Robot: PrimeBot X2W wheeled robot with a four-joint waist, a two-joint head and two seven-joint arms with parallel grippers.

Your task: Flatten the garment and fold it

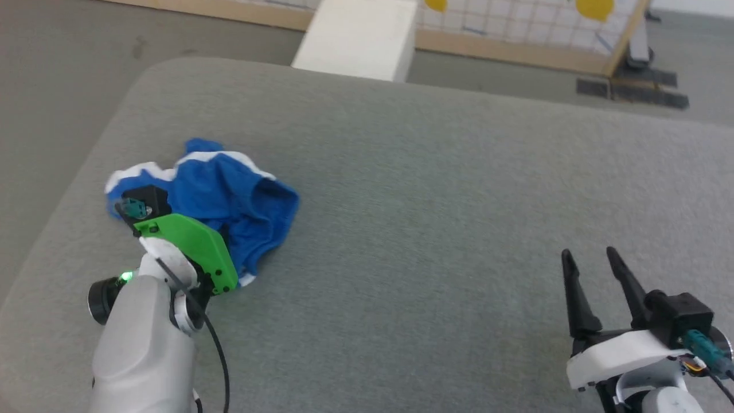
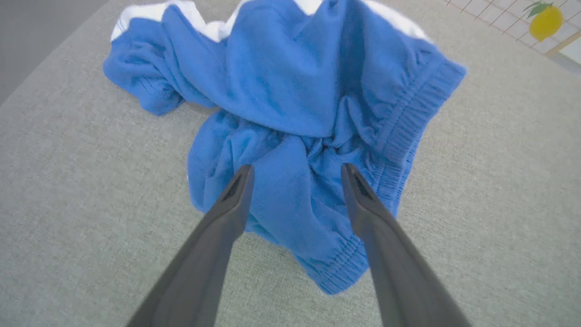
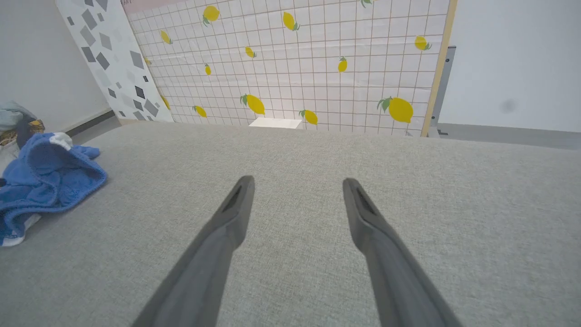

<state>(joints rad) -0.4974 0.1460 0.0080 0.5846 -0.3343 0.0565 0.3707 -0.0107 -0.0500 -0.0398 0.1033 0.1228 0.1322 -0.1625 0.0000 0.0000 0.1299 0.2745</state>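
Observation:
The garment (image 1: 229, 195) is a crumpled heap of bright blue shorts with white trim, lying at the left of the grey table. In the left wrist view the garment (image 2: 290, 100) has its gathered waistband running down the right side. My left gripper (image 2: 297, 170) hovers just above the heap, open, with bunched blue fabric showing between its fingers and nothing held. In the head view its green wrist cover (image 1: 189, 246) hides the fingers. My right gripper (image 1: 589, 252) stands open over bare table at the lower right. In its own view, the right gripper (image 3: 297, 180) is far from the garment (image 3: 50, 181).
The grey padded table (image 1: 430, 201) has a rounded far-left corner close to the shorts. A white box (image 1: 361, 34) stands beyond the far edge, before a lemon-patterned grid panel (image 3: 295, 68). Other cloth (image 3: 13, 122) lies off the table's left side.

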